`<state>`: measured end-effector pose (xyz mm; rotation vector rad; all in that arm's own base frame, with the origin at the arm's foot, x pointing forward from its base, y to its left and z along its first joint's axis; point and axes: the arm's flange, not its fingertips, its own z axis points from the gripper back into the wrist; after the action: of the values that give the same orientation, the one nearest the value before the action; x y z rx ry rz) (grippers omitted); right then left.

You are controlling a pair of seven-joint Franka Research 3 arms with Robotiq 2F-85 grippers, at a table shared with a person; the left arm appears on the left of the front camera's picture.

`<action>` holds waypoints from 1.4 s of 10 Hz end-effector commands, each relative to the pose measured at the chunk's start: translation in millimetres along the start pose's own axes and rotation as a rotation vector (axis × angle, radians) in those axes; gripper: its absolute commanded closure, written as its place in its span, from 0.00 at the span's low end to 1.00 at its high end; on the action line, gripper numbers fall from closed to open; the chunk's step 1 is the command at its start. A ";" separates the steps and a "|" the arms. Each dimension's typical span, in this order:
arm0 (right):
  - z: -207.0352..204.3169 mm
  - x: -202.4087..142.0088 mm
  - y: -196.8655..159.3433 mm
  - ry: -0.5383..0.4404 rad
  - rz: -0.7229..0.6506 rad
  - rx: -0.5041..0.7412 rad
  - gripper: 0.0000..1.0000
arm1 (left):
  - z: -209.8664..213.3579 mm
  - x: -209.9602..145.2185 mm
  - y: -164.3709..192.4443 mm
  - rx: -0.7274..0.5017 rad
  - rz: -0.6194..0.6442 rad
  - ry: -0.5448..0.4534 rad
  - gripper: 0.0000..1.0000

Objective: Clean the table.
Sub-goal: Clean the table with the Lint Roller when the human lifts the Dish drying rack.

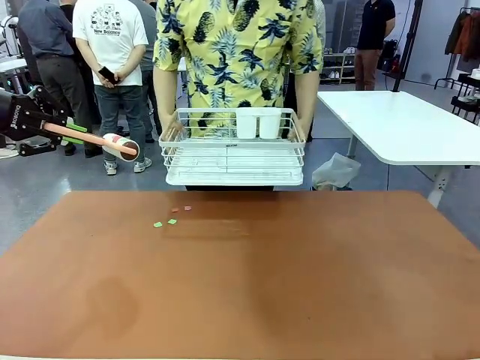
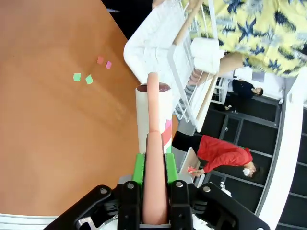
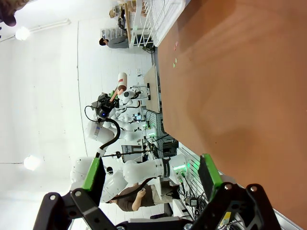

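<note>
Clearly your left gripper [image 1: 71, 133] is clamped tight on the pink handle of the lint roller [image 1: 120, 145]. Its green pads squeeze either side, so the white drum sticks out ahead of the fingers like an extension of the arm. That hold makes sense, because with the handle lying along the fingers you can lay the drum flat and drag it.

The roller hangs in the air off the far left of the table [image 1: 300, 285], touching nothing. The mess is small: two green scraps [image 1: 165, 223] and, just beyond them, two pink scraps [image 1: 181, 209]. They lie on the terracotta top towards its far left, near the white wire rack [image 1: 234, 160].

The rack holds two white cups [image 1: 258, 122], and a person behind it has a hand [image 1: 171, 129] at its left rim. I can't tell whether the rack rests on the far edge or is held just past it.

Your right gripper [image 3: 149, 171] is spread wide with nothing between its pads, well apart from the scraps. I'd judge the next step is to lower the drum beside the scraps and roll over them.
</note>
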<state>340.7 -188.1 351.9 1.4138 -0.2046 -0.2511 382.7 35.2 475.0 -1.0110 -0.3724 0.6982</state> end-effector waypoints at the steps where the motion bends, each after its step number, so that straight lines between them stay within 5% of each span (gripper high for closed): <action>1: 0.5 -1.2 2.1 -0.003 0.001 0.001 0.00 | 20.6 16.3 -25.1 0.065 -0.208 0.050 0.79; 4: 0.5 -1.2 2.1 -0.003 0.001 0.001 0.00 | -2.0 77.5 -62.3 0.248 -0.571 0.341 0.79; 6: 0.5 -1.2 2.1 -0.003 0.001 0.001 0.00 | -47.0 104.3 -49.7 0.349 -0.647 0.464 0.79; 9: 0.5 -1.2 2.1 -0.003 0.001 0.001 0.00 | -99.2 130.9 -26.5 0.346 -0.609 0.452 0.79; 14: 0.5 -1.2 2.1 -0.003 0.001 0.001 0.00 | -110.8 132.2 -13.3 0.383 -0.618 0.472 0.79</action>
<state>340.9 -188.1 352.0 1.4135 -0.2044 -0.2508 551.2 49.6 425.2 -0.6247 -0.1098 -0.0303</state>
